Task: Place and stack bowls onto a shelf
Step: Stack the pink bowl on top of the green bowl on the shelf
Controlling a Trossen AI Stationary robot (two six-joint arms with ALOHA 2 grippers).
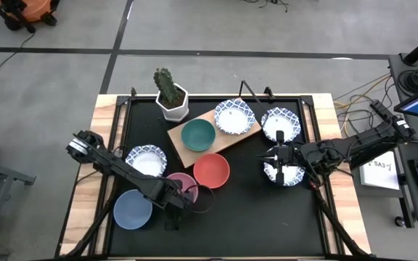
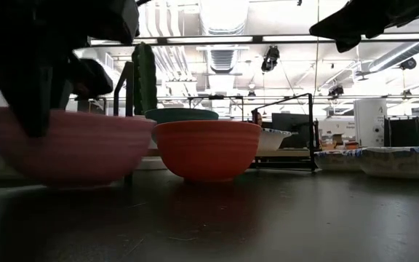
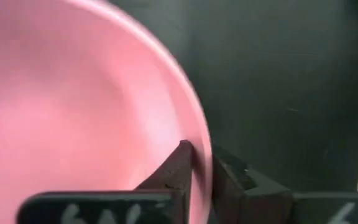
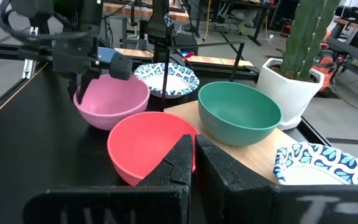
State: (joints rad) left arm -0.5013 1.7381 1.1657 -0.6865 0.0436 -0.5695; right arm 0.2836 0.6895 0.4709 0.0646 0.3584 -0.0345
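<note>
Now L claw [image 3: 201, 171] pinches pink bowl [image 3: 73, 106] rim.

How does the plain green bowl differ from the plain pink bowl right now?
The plain green bowl sits on the light-brown wooden shelf board; the plain pink bowl is over the black table, off the board. The green bowl stands free, while the left gripper pinches the pink bowl's rim. The green one is next to the cactus pot; the pink one lies between the blue and red bowls. Both are plain, round and upright.
</note>
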